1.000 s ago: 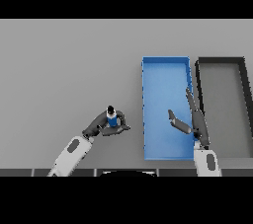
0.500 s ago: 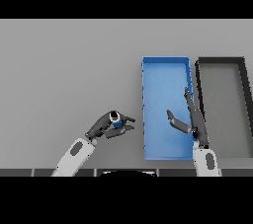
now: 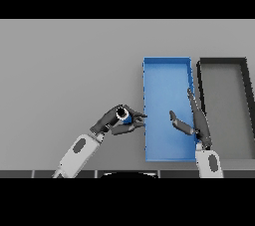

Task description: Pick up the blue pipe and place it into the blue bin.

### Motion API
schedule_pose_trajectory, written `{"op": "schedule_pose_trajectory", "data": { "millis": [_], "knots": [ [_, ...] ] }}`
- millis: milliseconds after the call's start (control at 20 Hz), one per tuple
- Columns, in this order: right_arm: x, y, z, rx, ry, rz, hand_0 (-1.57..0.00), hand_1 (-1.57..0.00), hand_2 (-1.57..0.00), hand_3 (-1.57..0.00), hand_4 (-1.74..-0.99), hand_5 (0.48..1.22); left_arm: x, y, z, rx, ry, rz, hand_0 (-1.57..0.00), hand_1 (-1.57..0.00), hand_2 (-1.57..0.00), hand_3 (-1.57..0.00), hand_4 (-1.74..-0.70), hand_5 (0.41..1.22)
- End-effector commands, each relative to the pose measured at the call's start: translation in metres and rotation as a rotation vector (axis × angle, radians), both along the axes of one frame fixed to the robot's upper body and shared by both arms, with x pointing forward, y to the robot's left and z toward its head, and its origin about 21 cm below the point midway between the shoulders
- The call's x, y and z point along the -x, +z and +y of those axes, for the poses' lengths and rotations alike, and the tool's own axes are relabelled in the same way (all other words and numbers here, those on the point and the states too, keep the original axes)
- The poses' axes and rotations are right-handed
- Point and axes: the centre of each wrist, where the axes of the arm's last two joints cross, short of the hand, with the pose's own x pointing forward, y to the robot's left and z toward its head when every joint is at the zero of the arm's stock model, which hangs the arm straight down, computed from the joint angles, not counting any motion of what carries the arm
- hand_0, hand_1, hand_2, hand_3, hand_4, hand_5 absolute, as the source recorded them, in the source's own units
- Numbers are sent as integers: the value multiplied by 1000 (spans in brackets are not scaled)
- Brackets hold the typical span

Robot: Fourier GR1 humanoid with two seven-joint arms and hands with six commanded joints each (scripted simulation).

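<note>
Though the left hand (image 3: 113, 120) hides most of it, the blue pipe (image 3: 124, 116) shows one pale end, fingers curled round it | position: just left of blue bin (image 3: 167, 68), over table (image 3: 64, 70) | right hand (image 3: 193, 120): fingers straight, over bin's right side.

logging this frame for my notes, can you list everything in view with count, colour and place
pipe: 1, blue with a pale end, held above the table just left of the blue bin
blue bin: 1, blue, right of centre on the table
dark bin: 1, black rim with grey floor, right of the blue bin, beside it
table: 1, grey, under everything
left robot hand: 1, dark, fingers curled round the pipe, near the blue bin's left wall
right robot hand: 1, dark, fingers straight, over the blue bin's right side
</note>
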Motion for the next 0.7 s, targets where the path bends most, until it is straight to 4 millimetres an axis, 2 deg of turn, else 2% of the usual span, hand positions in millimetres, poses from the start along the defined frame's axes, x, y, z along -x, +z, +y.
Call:
{"op": "schedule_pose_trajectory", "data": {
  "millis": [0, 150, 300, 450, 550, 650],
  "knots": [
    [-1, 0, -2, 0, -7, 2, 1, 1, 1, 1, -1158, 643, -2, 1, 0, -13, 7, 10, -1564, -1565, -1566, -1566, -1466, 1219],
    [8, -2, -2, -4, -19, -20, 1, 1, 1, 1, -1145, 643, 4, 2, 1, -22, 4, 8, -1567, -1568, -1568, -1568, -1466, 1220],
    [41, -6, 13, 10, -133, -58, 1, 1, 1, 1, -1138, 643, 0, 0, -2, -35, 5, 23, -1569, -1569, -1570, -1570, -1466, 1220],
    [76, -6, 29, 36, -270, -75, 1, 1, 1, 1, -1191, 642, 2, -4, 1, -42, 6, 23, -1570, -1570, -1570, -1570, -1466, 1220],
    [81, 5, 32, 35, -297, -103, 1, 1, -20, 1, -1187, 642, 1, -1, 0, -37, 5, 22, -1570, -1570, -1571, -1571, -1467, 1220],
    [81, 17, 36, -108, -193, -154, 1, -12, -67, 0, -1198, 641, 2, -2, -2, -44, -9, 17, -1571, -1571, -1571, -1571, -1467, 1221]
  ]
}}
